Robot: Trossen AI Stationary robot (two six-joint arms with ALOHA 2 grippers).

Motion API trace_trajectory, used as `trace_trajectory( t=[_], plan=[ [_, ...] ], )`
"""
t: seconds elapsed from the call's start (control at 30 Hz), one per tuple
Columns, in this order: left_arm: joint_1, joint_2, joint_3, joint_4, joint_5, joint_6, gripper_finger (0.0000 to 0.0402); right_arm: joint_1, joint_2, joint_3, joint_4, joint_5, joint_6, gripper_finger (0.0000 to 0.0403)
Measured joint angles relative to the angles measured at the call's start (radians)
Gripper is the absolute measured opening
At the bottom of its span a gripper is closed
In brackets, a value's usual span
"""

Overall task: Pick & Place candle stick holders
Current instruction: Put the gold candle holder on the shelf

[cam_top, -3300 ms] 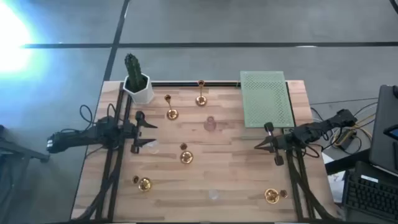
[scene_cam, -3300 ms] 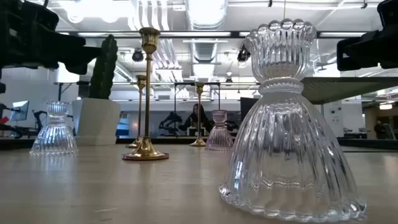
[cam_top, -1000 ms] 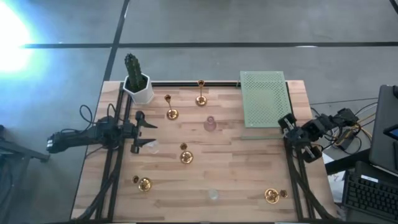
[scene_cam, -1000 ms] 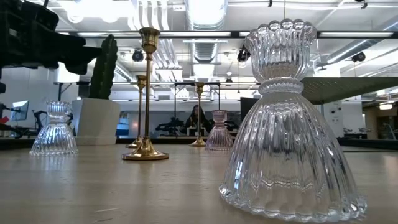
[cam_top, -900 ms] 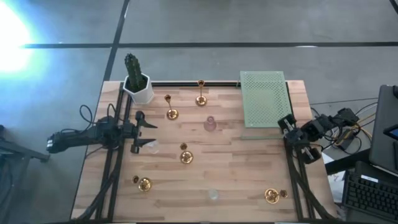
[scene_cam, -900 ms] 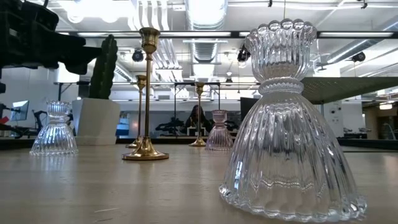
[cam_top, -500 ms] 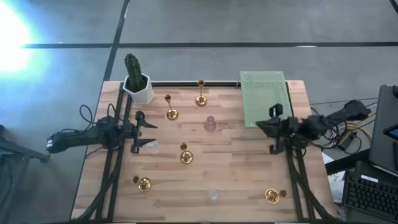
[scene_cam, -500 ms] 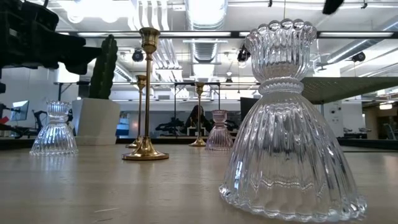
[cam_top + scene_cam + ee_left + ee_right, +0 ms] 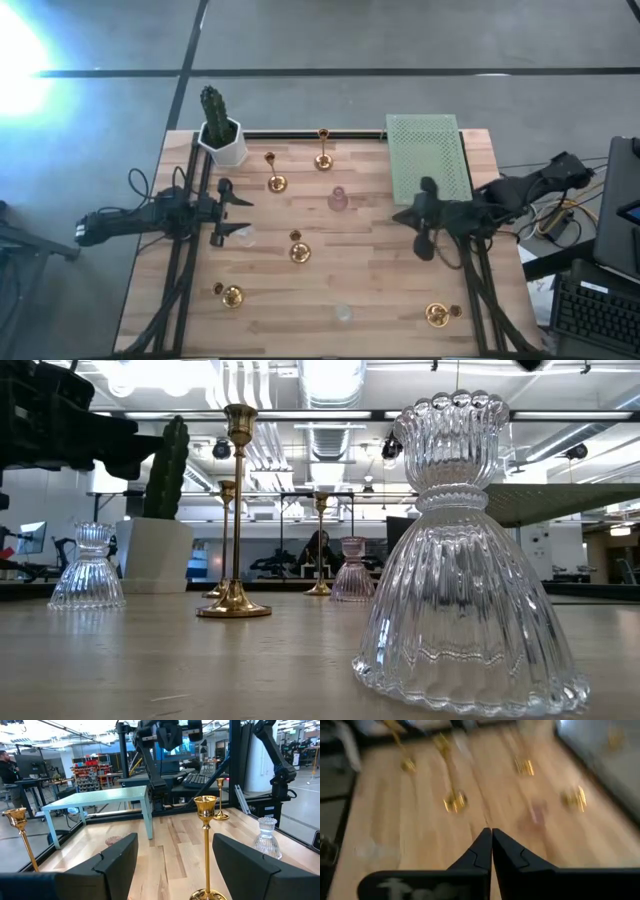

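Nothing held yet, all candle stick holders sit loose on the worktop [image 9: 380,280]. Gold ones: two near the far edge [image 9: 323,160] and [image 9: 275,182], one mid-worktop [image 9: 299,252], one near-left [image 9: 231,296], one near-right [image 9: 437,315]. Glass ones: a pinkish one [image 9: 338,199] about centre, a clear one [image 9: 244,236] just beside the left gripper, another clear one [image 9: 343,312] at the near edge, which looks like the big one filling the low view [image 9: 468,560]. They are scattered well apart, likely so each can be grabbed singly without knocking a neighbour; all that can be made out stand upright on their round bases. The green perforated stand [image 9: 428,158] at the far right looks like the drop zone, bare for now. Left gripper [image 9: 228,212] hangs over the left side with fingers spread wide, empty; its wrist view shows a tall gold holder [image 9: 206,850] standing ahead between the fingers, so it seems lined up for a stem grab. Right gripper [image 9: 407,217] reaches in over the worktop just off the stand's near corner, fingers pressed together on nothing, wrist view blurred. It must open before any pick. The white pot with cactus [image 9: 221,135] at the far left corner is not part of the job.
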Motion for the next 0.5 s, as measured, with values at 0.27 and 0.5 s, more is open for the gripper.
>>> trace_trajectory(
  t=[0.27,0.5],
  plan=[
    [0.000,0.000,0.000,0.000,0.000,0.000,0.0262,0.191,0.133,0.233,-0.547,-0.160,0.518,0.0008],
    [0.000,0.000,0.000,0.000,0.000,0.000,0.0262,0.445,0.209,0.252,-0.608,-0.327,0.789,0.0008]
  ],
)
